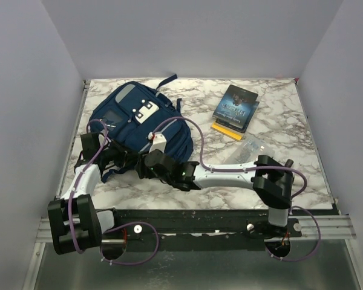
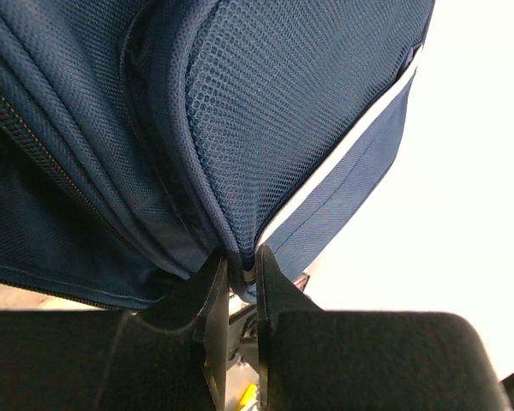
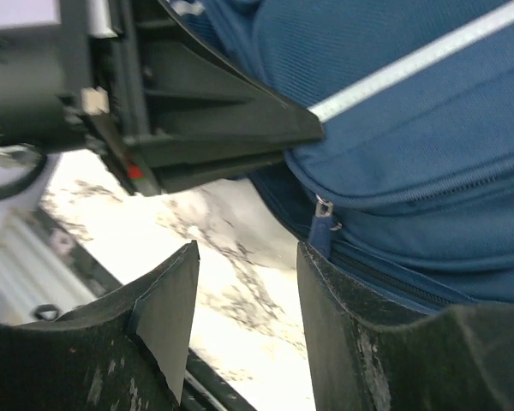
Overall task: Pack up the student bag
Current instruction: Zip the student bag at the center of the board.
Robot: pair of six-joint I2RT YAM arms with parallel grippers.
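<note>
The navy blue student bag (image 1: 136,118) lies at the back left of the marble table, front pockets up. My left gripper (image 1: 116,155) is at its near edge; in the left wrist view it (image 2: 242,261) is shut on a fold of the bag's mesh fabric (image 2: 265,128) by the pale trim stripe. My right gripper (image 1: 150,164) reaches across to the same near edge. In the right wrist view it (image 3: 247,257) is open and empty, well above the table, with a zipper pull (image 3: 322,227) close beside its right finger (image 3: 343,325). The left gripper's black body (image 3: 214,120) shows just beyond.
A dark book (image 1: 237,104) lies at the back right on a yellow item (image 1: 227,132). A clear plastic pouch (image 1: 249,148) lies nearer, beside the right arm's forearm (image 1: 230,175). Purple cables loop over the bag and arms. Grey walls enclose the table.
</note>
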